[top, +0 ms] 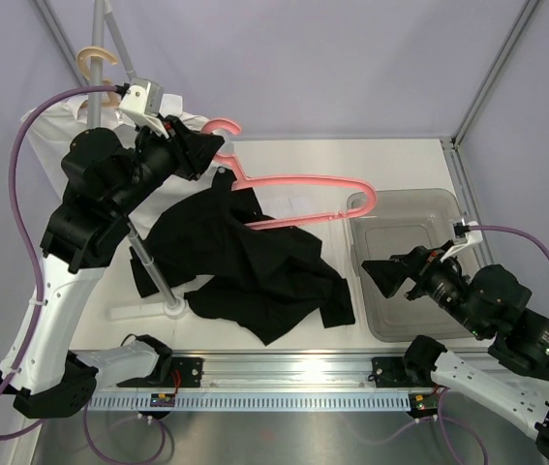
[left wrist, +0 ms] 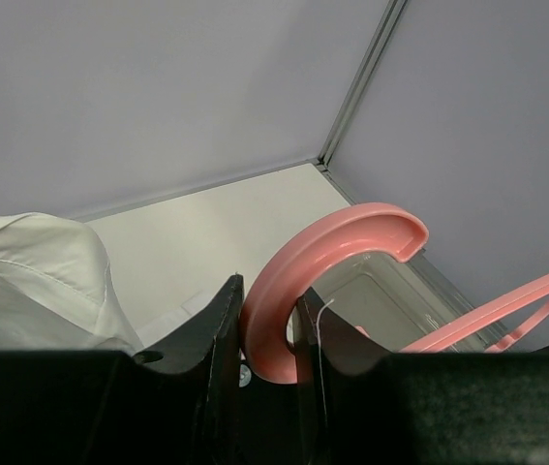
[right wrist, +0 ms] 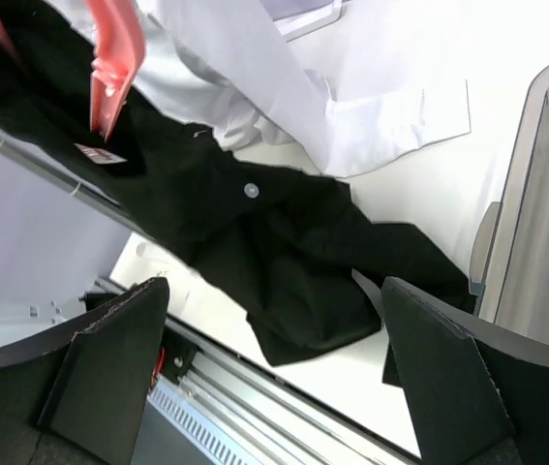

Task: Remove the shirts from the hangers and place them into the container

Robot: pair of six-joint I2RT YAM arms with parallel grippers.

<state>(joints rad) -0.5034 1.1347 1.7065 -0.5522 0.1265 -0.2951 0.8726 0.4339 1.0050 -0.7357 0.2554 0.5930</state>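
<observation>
Mostly hidden behind the left arm at ten o'clock of the top view: white shirt (top: 53, 131), tan hanger (top: 95, 60) showing only its hook. Cut off at three o'clock in the wrist views: pink hanger (left wrist: 293, 281), container (right wrist: 545, 194). Buried under black shirt (top: 245, 262): pink hanger's nine-o'clock shoulder.

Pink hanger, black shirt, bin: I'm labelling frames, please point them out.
pink hanger (left wrist: 347, 232), left wrist view, its hook.
black shirt (top: 255, 266), top view, middle of fabric.
bin (top: 410, 228), top view, bare floor.

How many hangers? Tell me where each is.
2. The pink hanger is held at its hook by the left gripper; the tan hanger hooks the rack pole, back left.
</observation>
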